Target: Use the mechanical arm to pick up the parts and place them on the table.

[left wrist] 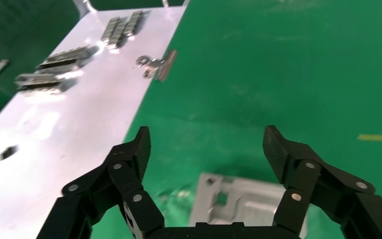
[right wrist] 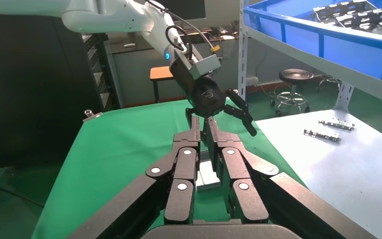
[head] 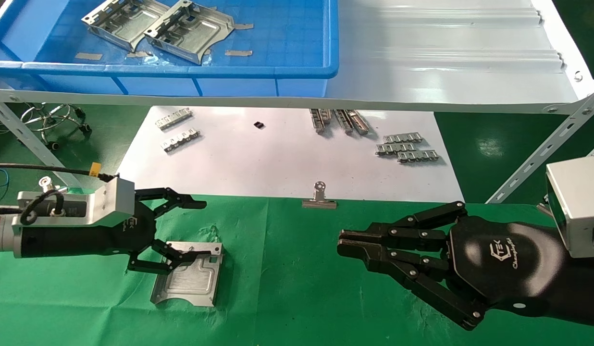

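One silver sheet-metal part [head: 189,276] lies flat on the green cloth table [head: 287,288]. My left gripper [head: 205,228] is open just above the part's far edge, its lower finger overlapping that edge. In the left wrist view the jaws of the left gripper [left wrist: 207,144] stand wide apart with the part [left wrist: 243,201] below them, not gripped. Two more parts [head: 119,19] [head: 189,31] lie in the blue bin [head: 181,69] on the shelf. My right gripper [head: 345,241] is shut and empty over the cloth at the right; it also shows in the right wrist view [right wrist: 202,122].
A white sheet [head: 278,158] behind the cloth carries small strip clips [head: 407,146] [head: 174,118]. A binder clip [head: 319,197] sits at the cloth's far edge. The pale ribbed shelf [head: 446,57] overhangs the back, with a slanted metal strut [head: 542,154] at the right.
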